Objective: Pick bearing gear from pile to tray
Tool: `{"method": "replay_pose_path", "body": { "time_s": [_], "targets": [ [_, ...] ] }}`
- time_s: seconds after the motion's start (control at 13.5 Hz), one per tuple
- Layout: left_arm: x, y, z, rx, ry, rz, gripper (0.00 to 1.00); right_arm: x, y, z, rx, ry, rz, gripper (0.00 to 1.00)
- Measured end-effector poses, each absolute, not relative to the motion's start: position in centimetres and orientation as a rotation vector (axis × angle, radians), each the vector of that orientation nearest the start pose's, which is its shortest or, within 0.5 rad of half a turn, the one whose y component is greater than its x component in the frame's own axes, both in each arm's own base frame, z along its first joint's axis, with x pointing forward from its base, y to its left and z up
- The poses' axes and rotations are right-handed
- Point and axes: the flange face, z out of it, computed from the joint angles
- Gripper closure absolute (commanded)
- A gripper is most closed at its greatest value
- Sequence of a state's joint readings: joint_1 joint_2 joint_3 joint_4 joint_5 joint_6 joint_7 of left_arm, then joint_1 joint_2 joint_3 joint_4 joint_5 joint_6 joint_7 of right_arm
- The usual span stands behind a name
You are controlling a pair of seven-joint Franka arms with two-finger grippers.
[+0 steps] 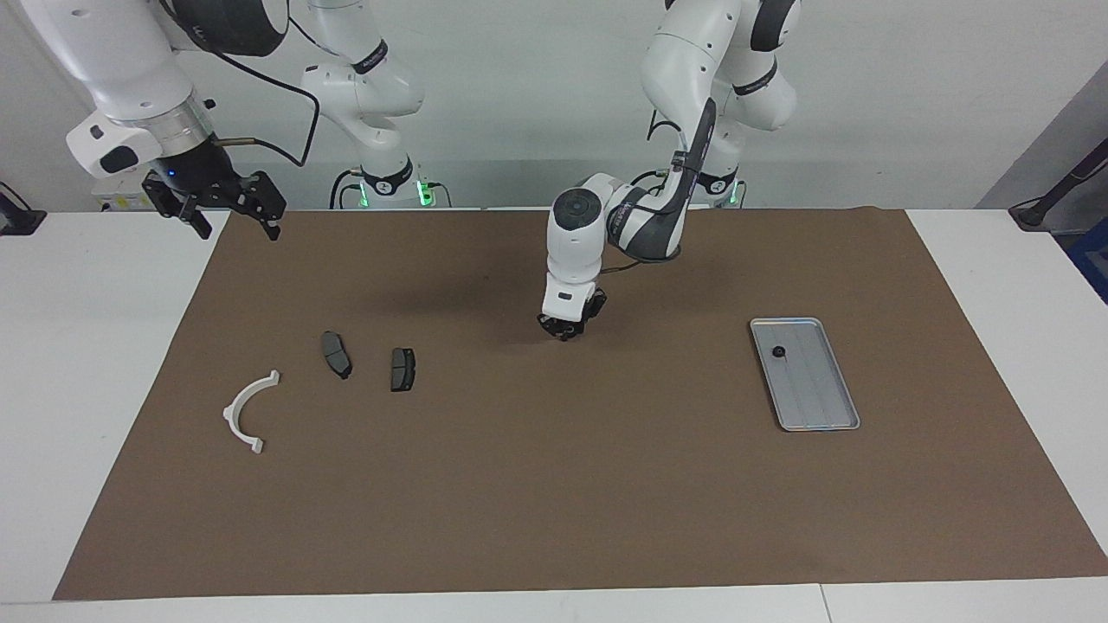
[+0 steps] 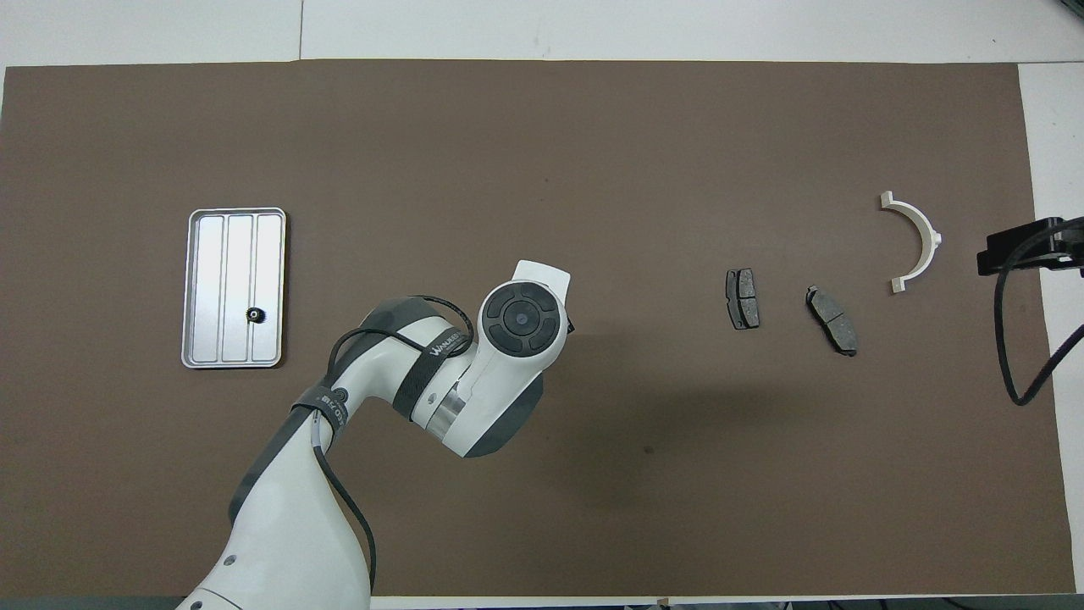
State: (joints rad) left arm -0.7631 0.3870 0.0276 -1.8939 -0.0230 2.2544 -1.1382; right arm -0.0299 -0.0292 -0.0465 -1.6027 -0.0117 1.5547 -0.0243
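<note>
My left gripper [image 1: 563,334] is down at the mat near the table's middle, fingertips drawn together; whether anything is between them is hidden. In the overhead view its own wrist covers it. The silver tray [image 1: 821,394] [image 2: 212,288] lies toward the left arm's end, with one small black bearing gear [image 1: 778,351] [image 2: 254,315] in it. The pile toward the right arm's end is a white arc [image 1: 228,416] [image 2: 934,241] and two dark brake pads [image 1: 336,355] [image 1: 402,369]. My right gripper [image 1: 216,208] waits open, raised over the mat's edge.
A brown mat [image 1: 554,484] covers most of the white table. The two brake pads [image 2: 743,298] [image 2: 832,319] lie between my left gripper and the white arc. A black cable [image 2: 1012,356] hangs from the right arm over the mat's edge.
</note>
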Motion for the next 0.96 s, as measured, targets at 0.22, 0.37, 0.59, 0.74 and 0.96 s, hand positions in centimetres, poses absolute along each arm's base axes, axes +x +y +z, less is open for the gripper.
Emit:
{"method": "replay_pose_path", "body": {
  "time_s": [0.22,0.37,0.59,0.74,0.96],
  "targets": [
    [49.2,-38.6,33.4,-3.054,-0.706,0.021,1.0,54.1,-4.3,62.5,-3.15,0.081,0.027,0.0],
    [51.7,-33.5,37.0,-3.055,-0.699,0.03,1.0,54.1,-4.2,62.6,-3.15,0.08,0.026,0.0],
    [55.1,-25.4,39.5,-3.07,-0.618,0.049,1.0,54.1,-4.2,62.6,-3.151,0.08,0.026,0.0],
    [56.7,-20.9,39.0,-3.082,-0.54,0.064,1.0,54.1,-4.2,62.6,-3.151,0.08,0.026,0.0],
    [58.8,-13.7,38.8,-3.105,-0.423,0.075,1.0,54.0,-4.2,62.6,-3.151,0.08,0.029,0.0]
  ]
}}
